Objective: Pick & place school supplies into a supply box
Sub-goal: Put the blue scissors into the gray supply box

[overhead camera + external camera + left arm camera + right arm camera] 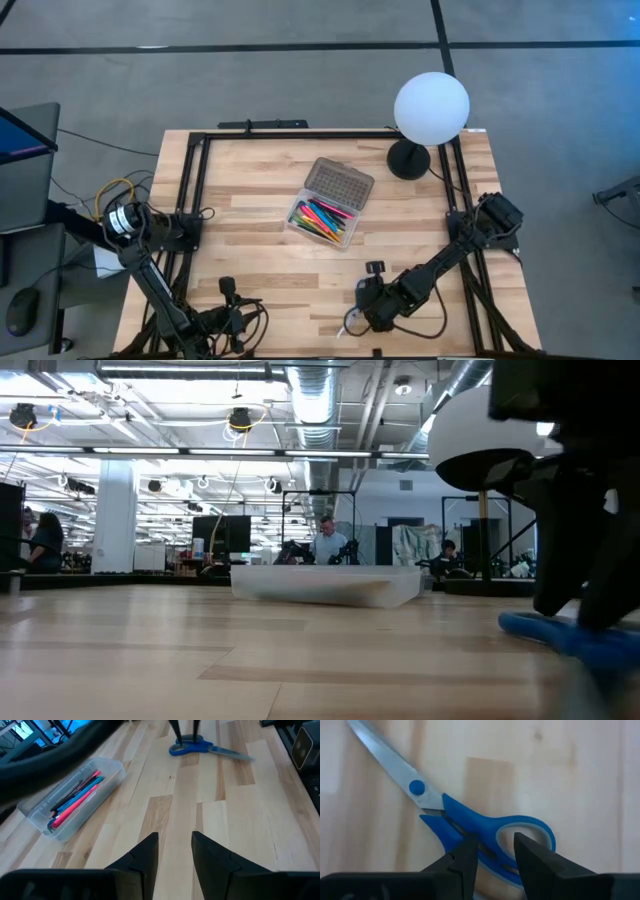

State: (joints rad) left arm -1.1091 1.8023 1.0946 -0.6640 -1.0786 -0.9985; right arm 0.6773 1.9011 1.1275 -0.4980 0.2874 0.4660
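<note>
Now: right gripper [492,852] down on scissors [470,830], near bench [420,220] edge.
High view: supply box [325,205] mid-bench, lid open, pens [322,217] inside; left gripper [228,300] waits at near edge. Left wrist: its fingers [145,855] parted, empty. Right wrist: fingers [535,857] straddle one blue handle loop, not closed on it.

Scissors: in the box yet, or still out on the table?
Out. The scissors lie flat on the table, apart from the box, with the right gripper open over their blue handles.
</note>
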